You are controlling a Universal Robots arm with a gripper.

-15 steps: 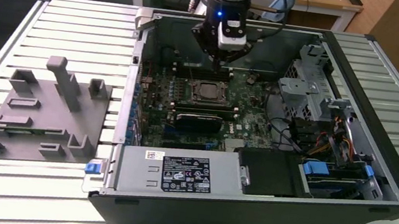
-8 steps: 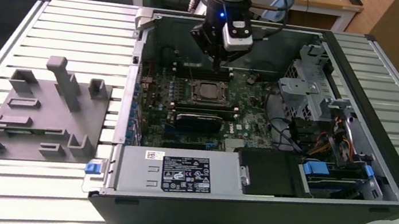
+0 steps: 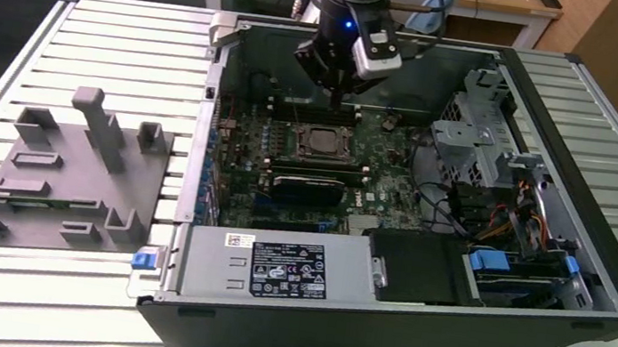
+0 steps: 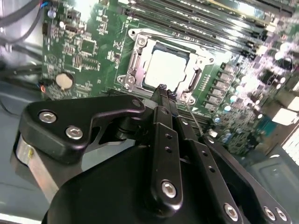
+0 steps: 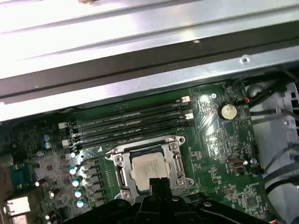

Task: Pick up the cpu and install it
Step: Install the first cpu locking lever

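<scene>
The cpu (image 3: 319, 143) lies flat in the motherboard socket (image 3: 305, 128), its pale silvery top showing inside the metal frame. It appears the same way in both wrist views, cpu (image 4: 166, 67) and cpu (image 5: 148, 167). My gripper (image 3: 337, 98) hangs a little above the board, just beyond the socket's far edge in the exterior view. Its black fingers meet at the tips, shut with nothing between them, as seen at the gripper (image 4: 163, 89) and the gripper (image 5: 156, 181). The fingertips overlap the cpu's near edge in the first wrist view.
The open computer case (image 3: 616, 295) lies on a slatted table. Memory sticks (image 5: 126, 122) run beside the socket, and a drive cage (image 3: 474, 146) with cables fills the exterior view's right. A power supply (image 3: 272, 269) sits at the front. A grey fixture (image 3: 70, 169) with posts stands at the exterior view's left.
</scene>
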